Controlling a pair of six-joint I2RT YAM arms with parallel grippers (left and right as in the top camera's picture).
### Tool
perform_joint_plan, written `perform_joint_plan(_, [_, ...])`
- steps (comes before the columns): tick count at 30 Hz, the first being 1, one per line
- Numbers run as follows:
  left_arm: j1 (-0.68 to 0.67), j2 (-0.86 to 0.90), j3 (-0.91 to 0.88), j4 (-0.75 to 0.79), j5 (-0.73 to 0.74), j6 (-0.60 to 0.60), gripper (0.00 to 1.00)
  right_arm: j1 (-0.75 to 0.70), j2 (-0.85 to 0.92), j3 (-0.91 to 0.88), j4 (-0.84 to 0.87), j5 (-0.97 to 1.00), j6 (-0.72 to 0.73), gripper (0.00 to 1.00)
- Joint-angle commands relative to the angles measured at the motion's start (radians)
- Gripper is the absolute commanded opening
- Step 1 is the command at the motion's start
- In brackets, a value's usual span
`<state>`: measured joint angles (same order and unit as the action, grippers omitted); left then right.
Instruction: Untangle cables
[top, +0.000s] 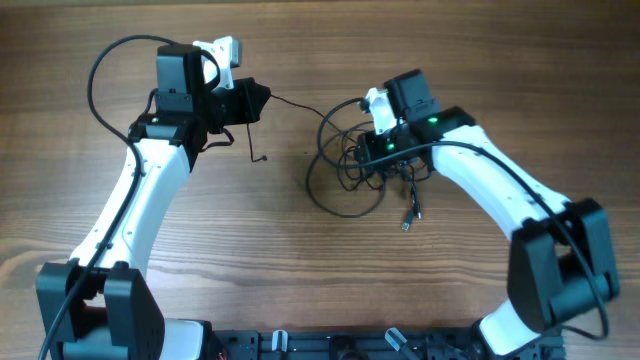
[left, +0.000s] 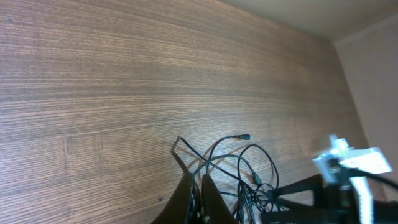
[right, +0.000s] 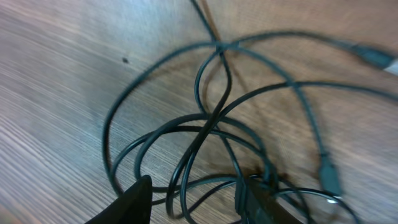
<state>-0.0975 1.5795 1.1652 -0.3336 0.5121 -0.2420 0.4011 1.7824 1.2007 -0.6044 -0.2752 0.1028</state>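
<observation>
The cables (top: 345, 165) are thin black cords tangled in loose loops at the table's middle. My left gripper (top: 264, 97) is shut on one cable, which runs taut from its tips to the bundle; a short end (top: 254, 145) hangs below it. The left wrist view shows the fingers (left: 198, 186) pinched together on that cord, with the bundle (left: 249, 171) beyond. My right gripper (top: 372, 152) sits low over the bundle's right side. In the right wrist view its fingers (right: 199, 199) are apart, with several cable loops (right: 205, 134) lying between them.
A plug end (top: 408, 221) lies below the bundle toward the front; other plugs show in the right wrist view (right: 329, 177). The thick black arm wire (top: 105, 60) loops behind the left arm. The table is brown wood (top: 250, 250).
</observation>
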Motion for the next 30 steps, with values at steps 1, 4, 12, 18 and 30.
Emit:
perform_joint_plan(1, [-0.003, -0.021, 0.012, 0.003, -0.009, -0.001, 0.04, 0.035, 0.072, -0.003, 0.031, 0.018, 0.058, 0.42])
perform_joint_plan(4, [-0.003, -0.021, 0.012, 0.002, -0.009, -0.001, 0.04, 0.04, 0.095, -0.005, 0.045, 0.039, 0.066, 0.37])
perform_joint_plan(12, [-0.006, -0.021, 0.012, -0.146, -0.008, -0.001, 0.4, 0.027, 0.017, 0.057, 0.039, 0.085, 0.109, 0.04])
perform_joint_plan(18, [-0.077, -0.012, 0.012, -0.157, 0.146, 0.071, 1.0, -0.058, -0.18, 0.17, -0.008, 0.121, 0.109, 0.04])
perform_joint_plan(30, [-0.154, 0.127, 0.012, 0.076, 0.457, 0.093, 0.87, -0.105, -0.202, 0.17, -0.026, 0.117, 0.171, 0.04])
